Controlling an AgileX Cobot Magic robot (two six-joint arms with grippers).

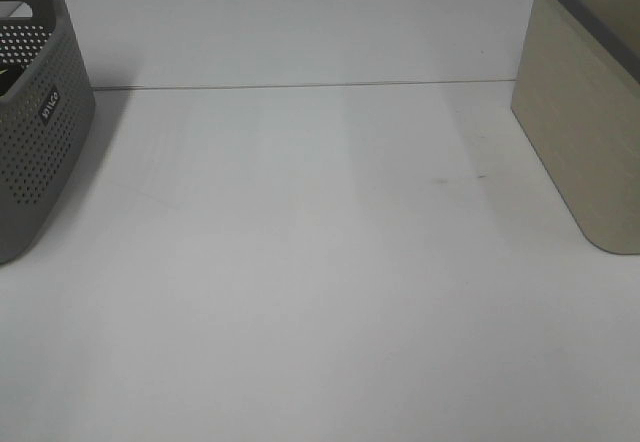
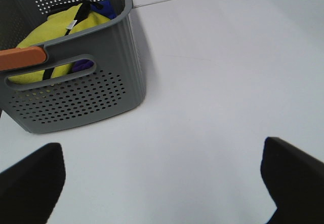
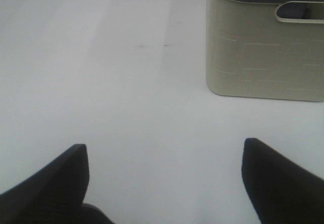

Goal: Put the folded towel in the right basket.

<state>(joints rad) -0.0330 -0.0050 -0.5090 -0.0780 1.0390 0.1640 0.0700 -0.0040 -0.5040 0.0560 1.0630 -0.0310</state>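
Exterior high view: white table [image 1: 320,262], beige right basket [image 1: 585,112] at right edge, grey perforated basket [image 1: 35,122] at left edge; left wrist view shows it holding yellow and blue cloth [image 2: 55,36]; which piece is the folded towel is unclear. Left pincer [image 2: 162,183] wide, empty. Right pincer [image 3: 164,181] wide, empty.

The only lettering is a small dark label [image 1: 50,103] with pale letters on the grey perforated basket [image 1: 40,152] at the left, too blurred to read.
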